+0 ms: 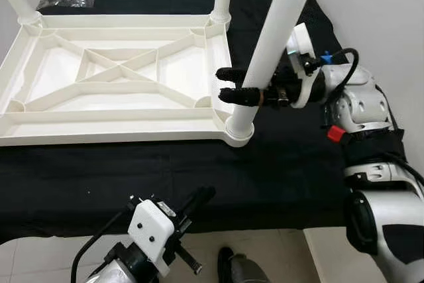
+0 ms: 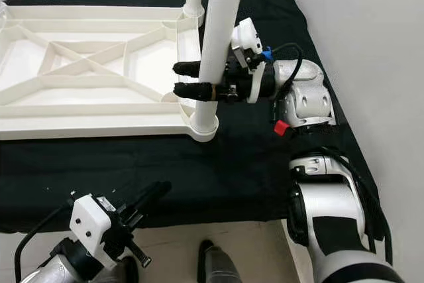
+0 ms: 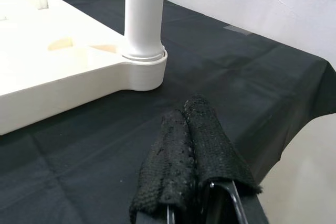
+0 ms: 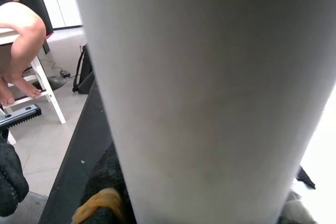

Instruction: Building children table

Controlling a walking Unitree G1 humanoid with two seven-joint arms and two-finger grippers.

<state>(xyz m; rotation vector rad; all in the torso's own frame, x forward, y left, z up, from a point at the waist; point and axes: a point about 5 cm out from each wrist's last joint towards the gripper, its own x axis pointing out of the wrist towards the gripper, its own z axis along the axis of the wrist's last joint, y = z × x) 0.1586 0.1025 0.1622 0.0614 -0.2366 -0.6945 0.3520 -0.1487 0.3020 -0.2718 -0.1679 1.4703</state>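
Left eye view shows our right hand [image 1: 228, 84] gripping the tilted leg [image 1: 271, 44] in its corner socket [image 1: 239, 130] — pushed askew, it could jam — our left hand [image 1: 199, 198] closed, idle.

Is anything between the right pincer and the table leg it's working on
Nothing visible. The right pincer already straddles the leg, one finger on each side, just above the corner socket of the upturned tabletop. The leg already sits in that socket. The left pincer hangs low, away from it.
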